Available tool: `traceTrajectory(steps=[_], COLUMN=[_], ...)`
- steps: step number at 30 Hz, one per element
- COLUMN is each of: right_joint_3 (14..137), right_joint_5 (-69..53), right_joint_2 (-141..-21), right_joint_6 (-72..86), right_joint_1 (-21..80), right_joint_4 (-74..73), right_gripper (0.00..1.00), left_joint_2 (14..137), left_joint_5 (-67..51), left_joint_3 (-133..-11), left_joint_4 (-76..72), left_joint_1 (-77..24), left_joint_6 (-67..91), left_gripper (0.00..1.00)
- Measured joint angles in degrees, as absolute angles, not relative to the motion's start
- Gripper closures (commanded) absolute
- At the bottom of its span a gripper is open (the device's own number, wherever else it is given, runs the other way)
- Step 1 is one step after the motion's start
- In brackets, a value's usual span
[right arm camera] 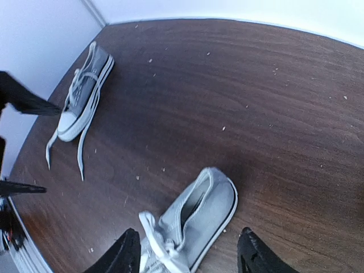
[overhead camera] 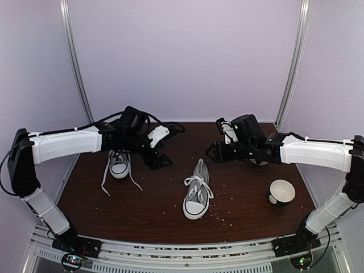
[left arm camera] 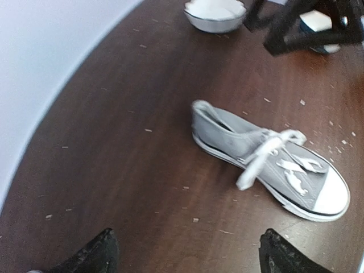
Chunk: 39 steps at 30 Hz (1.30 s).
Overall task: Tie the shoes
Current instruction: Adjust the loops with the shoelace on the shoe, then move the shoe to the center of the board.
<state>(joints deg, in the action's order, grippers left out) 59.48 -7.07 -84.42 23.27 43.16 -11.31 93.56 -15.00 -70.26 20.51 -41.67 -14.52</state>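
Two grey shoes with white toe caps lie on the dark wooden table (overhead camera: 244, 216). The left shoe (overhead camera: 119, 164) has loose laces trailing out to both sides. The middle shoe (overhead camera: 197, 197) carries a white lace bunched in loops over its tongue. My left gripper (overhead camera: 168, 145) hovers between the two shoes, open with nothing between its fingers (left arm camera: 96, 253), and the middle shoe (left arm camera: 267, 159) lies ahead of it. My right gripper (overhead camera: 215, 142) hangs open above and behind the middle shoe. That shoe's heel (right arm camera: 199, 219) shows between the right gripper's spread fingers (right arm camera: 122, 253), untouched.
A white bowl (overhead camera: 281, 191) sits near the right arm, also seen as the bowl (left arm camera: 215, 14) past the shoe. Small crumbs (overhead camera: 219, 215) are scattered over the wood. Pale walls close in the back and sides, with metal posts (overhead camera: 291, 62) at the corners.
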Motion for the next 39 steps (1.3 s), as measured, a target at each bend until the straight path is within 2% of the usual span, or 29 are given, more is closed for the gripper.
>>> traceTrajectory(steps=[2,9,16,18,19,22,24,30,35,37,38,39], right_joint_3=[63.1,74.3,77.6,79.2,79.8,80.9,81.2,81.1,84.1,89.8,93.0,95.6], right_joint_5=[-3.2,4.9,6.1,5.9,5.9,5.6,5.1,3.8,2.4,1.5,1.3,1.1], right_joint_2=[-87.9,-103.0,-111.7,-113.8,-114.4,-115.1,-115.1,-115.0,-115.6,-117.8,-119.2,-120.3], right_joint_6=[25.7,30.0,31.3,31.3,31.3,30.7,30.4,28.6,23.5,20.9,19.3,18.1], right_joint_1=[43.5,46.0,46.6,46.5,46.5,46.1,45.6,42.9,36.2,33.3,32.1,31.1], right_joint_4=[-10.9,-12.2,-14.5,-15.2,-15.5,-16.2,-16.3,-16.7,-20.2,-23.2,-24.0,-24.8], right_gripper=[0.32,0.29,0.29,0.34,0.43,0.80,0.99,1.00,1.00,1.00,0.98,0.91], left_joint_2=[89.7,80.5,80.2,82.5,83.6,87.5,90.0,95.6,99.4,101.0,101.8,102.4], left_joint_5=[-9.6,14.6,28.3,29.2,29.4,28.8,27.3,23.5,20.4,19.0,18.3,17.7], left_joint_3=[-70.3,-62.5,-57.5,-57.9,-57.9,-57.9,-58.2,-61.5,-67.0,-68.2,-68.4,-68.4], left_joint_4=[19.5,15.0,18.1,19.7,20.2,21.4,21.6,22.2,21.7,20.9,20.5,20.4], left_joint_1=[-40.6,-32.2,-26.7,-23.9,-22.8,-20.0,-18.9,-18.0,-17.9,-17.9,-17.9,-17.9], left_joint_6=[-11.7,7.4,18.6,21.6,22.7,25.3,26.6,27.4,27.3,27.4,27.5,27.7], left_gripper=[0.02,0.02,0.02,0.02,0.02,0.02,0.02,0.02,0.02,0.05,0.09,0.16])
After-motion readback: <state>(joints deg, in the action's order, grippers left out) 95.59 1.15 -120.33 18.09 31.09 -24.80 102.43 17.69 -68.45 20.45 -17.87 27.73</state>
